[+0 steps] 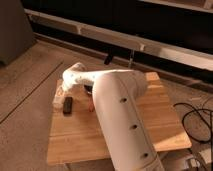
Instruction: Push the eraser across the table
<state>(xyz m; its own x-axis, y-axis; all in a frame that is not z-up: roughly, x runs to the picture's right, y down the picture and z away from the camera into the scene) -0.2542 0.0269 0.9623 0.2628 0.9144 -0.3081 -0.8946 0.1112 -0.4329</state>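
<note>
The eraser [67, 105], a small black oblong block, lies flat near the left edge of the bamboo-topped table [85, 137]. My white arm [117, 115] reaches over the middle of the table toward the left. My gripper [62, 95] is at the arm's end, low over the table's left edge, just behind and beside the eraser. The arm hides much of the gripper. I cannot tell whether it touches the eraser.
A dark round thing with a red-orange part [90, 100] sits on the table, partly hidden under the arm. Black cables [196, 116] lie on the floor to the right. A dark wall with a pale rail [150, 46] runs behind the table.
</note>
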